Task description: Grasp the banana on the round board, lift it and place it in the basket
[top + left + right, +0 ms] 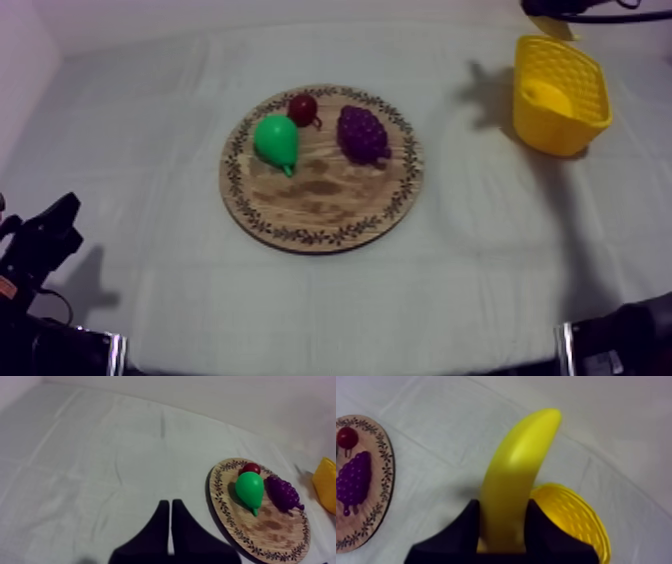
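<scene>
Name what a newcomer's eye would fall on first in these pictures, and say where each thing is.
The banana stands out, clamped in the right gripper close by the yellow basket at the table's right. Next comes the wooden board at mid-table, carrying a green pear, purple grapes and a small red fruit.

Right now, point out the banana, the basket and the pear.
banana [518,476]: right wrist view, middle of its curved body.
basket [556,136]: top view, its outer wall.
pear [275,140]: top view, its round green body.
</scene>
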### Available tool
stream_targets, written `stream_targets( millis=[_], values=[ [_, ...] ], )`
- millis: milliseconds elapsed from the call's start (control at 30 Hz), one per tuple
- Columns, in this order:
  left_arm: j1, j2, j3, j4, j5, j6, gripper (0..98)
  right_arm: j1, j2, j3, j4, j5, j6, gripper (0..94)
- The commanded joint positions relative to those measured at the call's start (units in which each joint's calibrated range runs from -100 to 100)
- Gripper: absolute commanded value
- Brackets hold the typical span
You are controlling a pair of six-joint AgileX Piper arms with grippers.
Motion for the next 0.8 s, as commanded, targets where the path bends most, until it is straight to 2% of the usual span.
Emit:
stream_targets(
  millis=[0,533,767],
  values=[
    [0.0,0.0,0.0,0.00,0.1,0.0,0.1,0.6,1.9,-0.1,0.4,-0.8,-0.3,16.2],
    [0.0,0.0,0.0,0.00,0.1,0.0,0.1,3.7,10.8,-0.9,2.2,-2.8,-2.5,24.4],
    [0.0,0.0,0.0,0.00,0.1,0.0,0.1,4.0,8.8,1.6,3.6,-3.1,-4.5,48.7]
  ],
)
